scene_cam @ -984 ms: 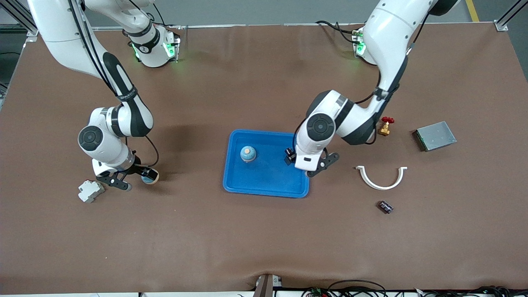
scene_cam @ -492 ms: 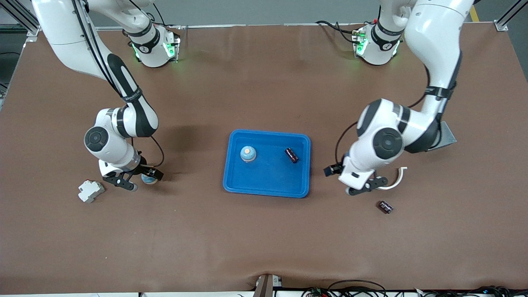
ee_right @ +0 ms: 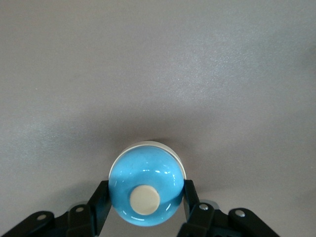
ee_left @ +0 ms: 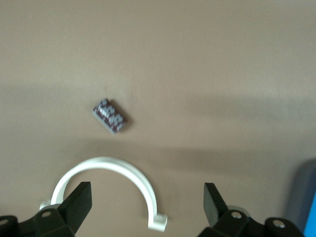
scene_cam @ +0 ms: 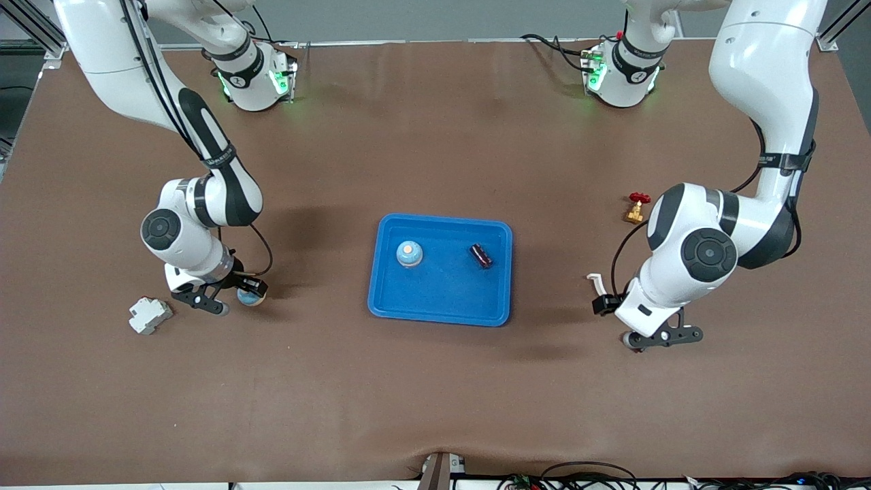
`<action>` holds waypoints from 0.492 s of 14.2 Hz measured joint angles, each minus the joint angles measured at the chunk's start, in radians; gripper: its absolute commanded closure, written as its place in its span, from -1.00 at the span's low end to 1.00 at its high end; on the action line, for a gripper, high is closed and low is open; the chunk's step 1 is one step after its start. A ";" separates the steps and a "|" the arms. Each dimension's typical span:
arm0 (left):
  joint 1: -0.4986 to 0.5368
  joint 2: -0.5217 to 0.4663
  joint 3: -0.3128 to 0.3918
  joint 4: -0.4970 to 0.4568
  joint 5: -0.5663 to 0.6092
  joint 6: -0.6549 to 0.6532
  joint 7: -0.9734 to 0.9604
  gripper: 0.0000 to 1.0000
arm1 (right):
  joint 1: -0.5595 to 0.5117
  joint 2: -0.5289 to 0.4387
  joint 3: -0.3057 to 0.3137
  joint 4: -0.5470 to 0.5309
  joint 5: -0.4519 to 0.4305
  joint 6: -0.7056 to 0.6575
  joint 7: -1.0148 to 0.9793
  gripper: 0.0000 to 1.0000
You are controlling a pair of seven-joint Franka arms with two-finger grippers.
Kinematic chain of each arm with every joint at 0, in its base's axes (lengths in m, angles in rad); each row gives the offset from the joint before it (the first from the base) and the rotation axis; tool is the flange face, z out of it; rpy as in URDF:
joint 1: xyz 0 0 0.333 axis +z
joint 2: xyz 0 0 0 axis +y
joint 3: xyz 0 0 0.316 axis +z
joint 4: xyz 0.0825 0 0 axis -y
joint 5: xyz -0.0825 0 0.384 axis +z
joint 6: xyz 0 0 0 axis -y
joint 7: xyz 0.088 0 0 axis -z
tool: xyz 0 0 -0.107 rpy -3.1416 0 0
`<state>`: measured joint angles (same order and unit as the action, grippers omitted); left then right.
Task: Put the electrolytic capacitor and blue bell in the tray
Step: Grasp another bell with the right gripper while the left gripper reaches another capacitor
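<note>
The bright blue tray (scene_cam: 439,306) lies mid-table and holds a blue bell (scene_cam: 409,253) and a dark electrolytic capacitor (scene_cam: 481,256). My right gripper (scene_cam: 241,298) is low at the right arm's end of the table, shut on a second blue bell (scene_cam: 251,297) that sits on the mat. The right wrist view shows both fingers against that bell (ee_right: 146,190). My left gripper (scene_cam: 657,337) is open and empty above the mat near the left arm's end. In the left wrist view, the left gripper (ee_left: 146,203) hangs over a white half ring (ee_left: 106,170), with a second capacitor (ee_left: 111,116) beside it.
A white plastic part (scene_cam: 150,315) lies beside the right gripper. A red-handled brass valve (scene_cam: 636,207) stands near the left arm. One end of the white half ring (scene_cam: 594,278) shows beside the left wrist.
My left gripper has moved away from the tray toward the left arm's end, leaving a capacitor in the tray. My right gripper has settled around the bell on the mat.
</note>
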<state>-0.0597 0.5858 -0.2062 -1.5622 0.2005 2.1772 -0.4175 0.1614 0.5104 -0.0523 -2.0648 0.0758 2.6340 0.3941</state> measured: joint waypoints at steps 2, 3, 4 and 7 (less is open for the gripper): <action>0.029 0.039 0.000 0.008 0.001 0.074 0.007 -1.00 | 0.002 0.000 0.002 0.015 0.001 -0.025 0.021 1.00; 0.046 0.061 0.000 0.011 0.001 0.109 0.027 -1.00 | 0.009 -0.001 0.004 0.040 0.001 -0.080 0.053 1.00; 0.060 0.081 0.000 0.013 0.001 0.138 0.050 -1.00 | 0.026 -0.004 0.005 0.080 0.001 -0.161 0.103 1.00; 0.073 0.114 0.000 0.020 0.001 0.177 0.107 -1.00 | 0.118 -0.016 0.009 0.224 0.002 -0.353 0.301 1.00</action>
<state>0.0130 0.7000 -0.2065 -1.5421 0.2017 2.3537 -0.3108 0.2796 0.4944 -0.0435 -1.8410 0.0780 2.2812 0.6951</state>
